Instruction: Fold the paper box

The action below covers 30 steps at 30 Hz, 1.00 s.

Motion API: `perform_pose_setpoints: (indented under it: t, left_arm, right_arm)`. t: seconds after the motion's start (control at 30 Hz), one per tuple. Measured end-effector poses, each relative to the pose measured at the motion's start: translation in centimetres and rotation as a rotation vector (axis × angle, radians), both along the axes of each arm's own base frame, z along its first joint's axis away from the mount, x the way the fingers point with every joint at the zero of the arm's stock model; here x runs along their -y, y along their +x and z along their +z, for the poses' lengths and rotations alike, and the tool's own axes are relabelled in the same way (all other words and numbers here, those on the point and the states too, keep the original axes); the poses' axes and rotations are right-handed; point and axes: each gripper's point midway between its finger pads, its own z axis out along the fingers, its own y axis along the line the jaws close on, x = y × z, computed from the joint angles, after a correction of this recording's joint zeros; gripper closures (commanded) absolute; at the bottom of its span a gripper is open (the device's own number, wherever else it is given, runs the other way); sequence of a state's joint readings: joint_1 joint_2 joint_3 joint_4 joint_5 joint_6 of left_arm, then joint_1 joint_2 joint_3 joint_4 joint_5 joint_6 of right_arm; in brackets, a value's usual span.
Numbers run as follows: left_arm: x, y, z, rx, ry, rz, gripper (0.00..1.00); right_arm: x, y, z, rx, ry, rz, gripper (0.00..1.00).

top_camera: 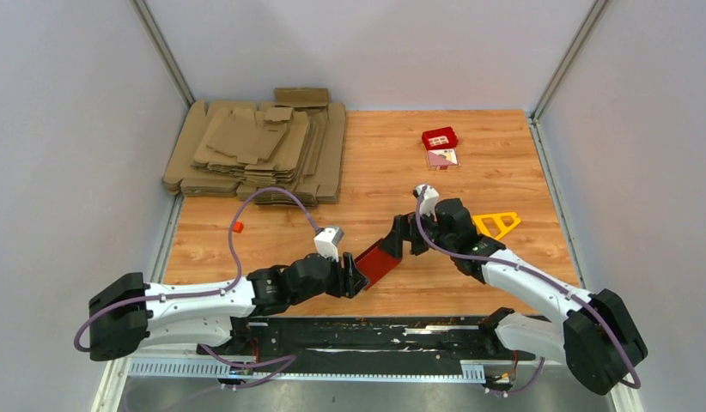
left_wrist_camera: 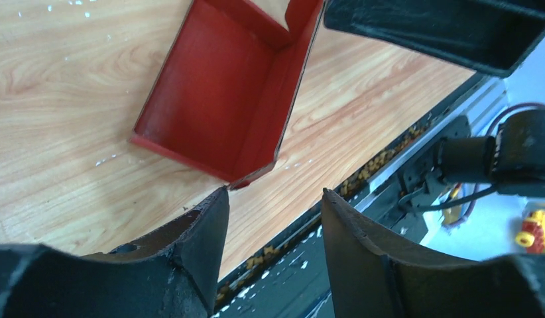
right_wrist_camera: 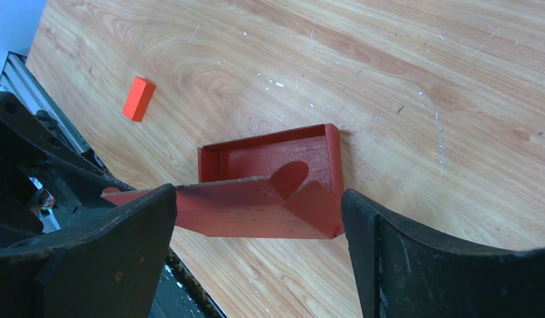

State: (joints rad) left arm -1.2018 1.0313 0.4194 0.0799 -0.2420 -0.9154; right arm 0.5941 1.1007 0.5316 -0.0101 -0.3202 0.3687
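Paper box (top_camera: 380,260): thin matte red card, half-formed tray, creased walls, rounded flap, on woodgrain worktop (top_camera: 384,172). Left hand (top_camera: 356,279) at its 8 o'clock, right hand (top_camera: 407,240) at 2; both released.

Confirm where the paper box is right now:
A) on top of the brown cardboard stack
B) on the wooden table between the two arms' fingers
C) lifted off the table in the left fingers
B: the paper box rests on the wooden table, with the left fingers open just short of its corner and the right fingers spread to either side of it.
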Motion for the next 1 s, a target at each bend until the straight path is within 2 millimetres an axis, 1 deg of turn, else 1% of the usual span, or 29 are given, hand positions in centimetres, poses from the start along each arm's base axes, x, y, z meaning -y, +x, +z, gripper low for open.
perform_pose_setpoints:
  t: [0.07,0.2,0.33,0.47,0.57,0.63,0.7,0.73,0.77,0.8,0.87,0.93,1.0]
  left_arm:
    - [0.3,0.5,0.6,0.014,-0.021,0.02,0.51]
    - [0.9,0.9,0.9,0.015,-0.025,0.035,0.53]
    - [1.4,1.0,0.1,-0.002,-0.014,0.038,0.54]
    - [1.5,1.0,-0.4,-0.012,0.008,0.04,0.55]
    - [1.3,1.2,-0.3,-0.011,0.021,0.055,0.59]
    - [0.9,1.4,-0.3,-0.014,0.027,0.075,0.59]
    - [0.3,1.4,-0.1,-0.022,0.028,0.098,0.55]
    - [0.2,1.4,0.0,-0.025,0.026,0.103,0.55]
    - [0.0,1.3,0.1,-0.033,0.021,0.11,0.57]
    - [-0.2,1.2,0.2,-0.039,0.019,0.114,0.62]
    - [-0.4,1.0,0.4,-0.054,0.015,0.118,0.75]
    - [-0.3,0.7,0.6,-0.066,-0.005,0.111,0.84]
    - [0.1,0.4,0.9,-0.077,-0.038,0.096,0.91]
  right_arm:
    - [-0.2,0.2,0.1,-0.007,0.003,0.001,0.11]
    - [-0.7,0.5,0.5,-0.021,0.016,0.006,0.14]
    - [-0.9,0.3,0.6,-0.036,0.016,0.013,0.17]
    - [-0.7,0.0,0.4,-0.056,0.006,0.014,0.18]
    - [-0.7,-0.1,0.3,-0.064,0.001,0.013,0.2]
    - [-0.7,0.0,0.3,-0.063,0.001,0.014,0.2]
    - [-0.7,0.0,0.3,-0.064,0.0,0.014,0.2]
    - [-0.7,0.0,0.2,-0.066,-0.001,0.014,0.19]
    - [-0.7,0.0,0.1,-0.07,-0.003,0.014,0.19]
    - [-0.7,0.0,0.0,-0.073,-0.005,0.014,0.19]
    - [-0.7,0.0,-0.1,-0.078,-0.007,0.016,0.19]
    - [-0.8,0.0,-0.2,-0.082,-0.008,0.018,0.19]
    - [-0.8,-0.1,-0.3,-0.086,-0.008,0.021,0.19]
